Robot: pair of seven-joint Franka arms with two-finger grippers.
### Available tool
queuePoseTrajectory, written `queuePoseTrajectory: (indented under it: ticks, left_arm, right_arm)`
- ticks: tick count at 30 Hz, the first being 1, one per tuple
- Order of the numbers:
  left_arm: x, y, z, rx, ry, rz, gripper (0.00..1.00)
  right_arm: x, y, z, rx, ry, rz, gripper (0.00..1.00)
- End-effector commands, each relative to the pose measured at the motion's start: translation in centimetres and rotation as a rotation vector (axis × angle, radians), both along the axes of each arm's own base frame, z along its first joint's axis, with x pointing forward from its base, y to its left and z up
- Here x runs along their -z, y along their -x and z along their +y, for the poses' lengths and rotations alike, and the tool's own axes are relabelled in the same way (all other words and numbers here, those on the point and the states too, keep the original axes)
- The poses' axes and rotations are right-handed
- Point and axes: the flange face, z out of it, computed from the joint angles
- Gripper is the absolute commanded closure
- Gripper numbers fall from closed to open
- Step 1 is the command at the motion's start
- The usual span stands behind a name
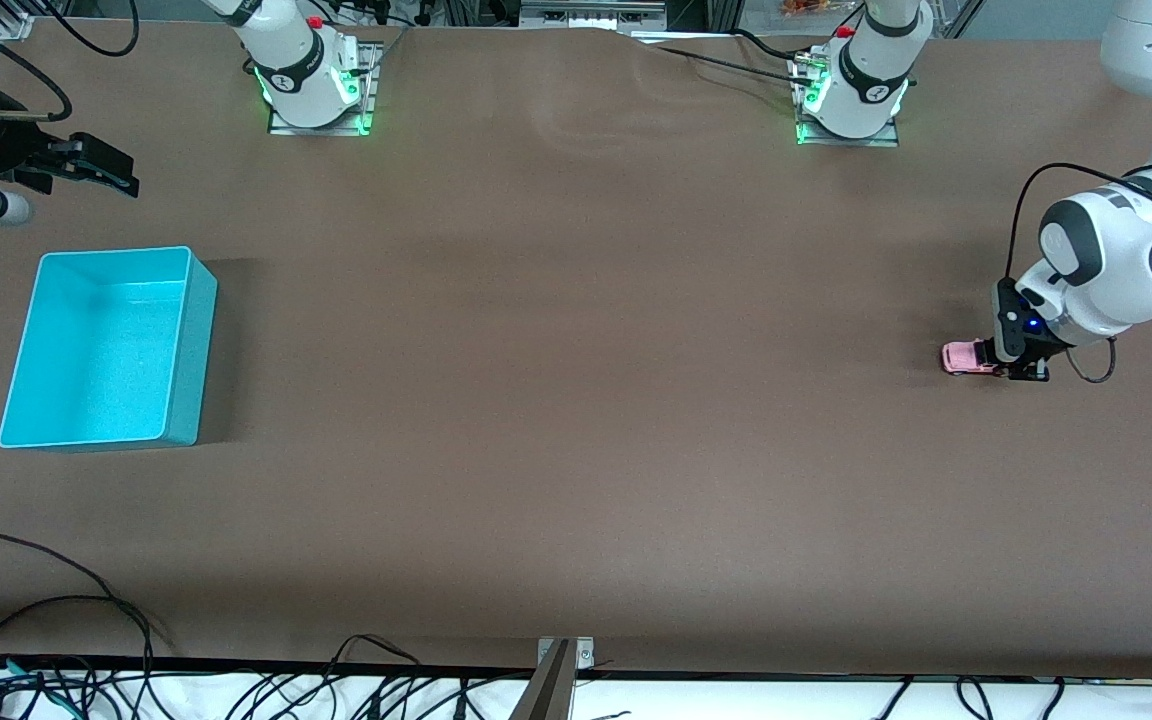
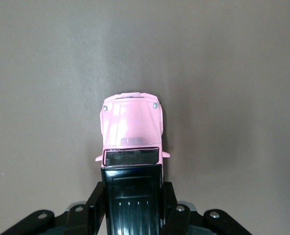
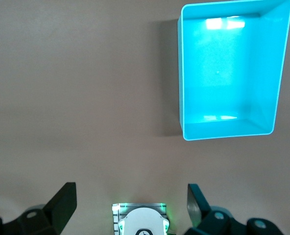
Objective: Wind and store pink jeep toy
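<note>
**A:** Which step is this?

**B:** The winding, I'd judge. The left gripper (image 1: 1021, 362) is down at the table, toward the left arm's end, at about three o'clock in the front view. Its fingers (image 2: 97, 198) are pressed in on the black rear roof of the jeep (image 1: 968, 357), one on each flank.

**A:** So the jeep's held?

**B:** Pinched at the back half. It looks to be on the table; I can't see the wheels to be sure they bear on it. The pink hood sticks out past the gripper, pointing toward the right arm's end.

**A:** And the bin?

**B:** The bin (image 1: 106, 345) sits at nine o'clock, well apart from the jeep, at the right arm's end. It holds nothing yet, so storing isn't done.

**A:** What does the next move call for?

**B:** Probably opening the left gripper to let the jeep go on the table, and backing away. Then the jeep stands free on the table.

**A:** The right arm?

**B:** Waiting. The right gripper (image 1: 86, 165) hangs over the table just beside the bin, jaws spread wide, holding nothing.

**A:** What does each view add?

**B:** The left wrist view shows the grip itself, the hood (image 2: 132, 120) and windscreen; the front view hides most of that under the wrist. The right wrist view looks straight down into the bin (image 3: 228, 128), confirming it's bare inside. Only the front view shows how widely jeep and bin are separated.
</note>
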Motion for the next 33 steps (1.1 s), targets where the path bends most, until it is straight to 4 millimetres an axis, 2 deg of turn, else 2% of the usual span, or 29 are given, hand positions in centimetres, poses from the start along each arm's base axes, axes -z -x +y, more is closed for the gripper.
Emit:
queuePoseTrajectory:
  ticks: [1,5,7,8,9,11,16,22,25,29,33]
  left_arm:
    - [2.0,1.0,1.3,0.018,0.015,0.04,0.86]
    - [1.8,0.9,1.4,0.017,0.013,0.035,0.86]
    - [1.6,0.7,1.3,0.014,0.013,0.031,0.81]
    - [1.4,0.5,1.4,0.007,0.012,0.025,0.7]
    - [1.0,0.2,1.5,0.001,0.009,0.014,0.51]
    - [-0.1,-1.0,1.5,0.006,0.001,-0.011,0.0]
    - [-2.9,-3.5,1.2,0.022,0.002,-0.025,0.0]
    - [-5.9,-5.6,1.0,0.033,0.006,-0.037,0.0]
    - [-7.5,-6.1,0.7,0.038,0.014,-0.027,0.0]
    - [-8.6,-6.0,0.6,0.037,0.033,0.012,0.0]
    - [-10.5,-7.2,0.4,0.046,0.029,-0.006,0.0]
  right_arm:
    - [-0.6,-0.1,-0.1,0.009,0.009,0.0,0.0]
    - [-0.6,-0.1,-0.1,0.008,0.009,0.0,0.0]
    - [-0.6,-0.1,-0.1,0.008,0.009,0.0,0.0]
    - [-0.6,-0.1,-0.1,0.008,0.009,0.0,0.0]
    - [-0.6,-0.1,-0.1,0.009,0.009,0.001,0.0]
    - [-0.6,-0.1,-0.1,0.009,0.009,0.003,0.0]
    - [-0.6,-0.1,-0.1,0.009,0.009,0.001,0.0]
    - [-0.6,-0.1,-0.1,0.009,0.009,0.001,0.0]
    - [-0.6,-0.1,-0.1,0.009,0.009,0.003,0.0]
    - [-0.7,0.0,-0.1,0.008,0.009,0.004,0.0]
    - [-0.7,0.0,-0.1,0.009,0.009,0.004,0.0]
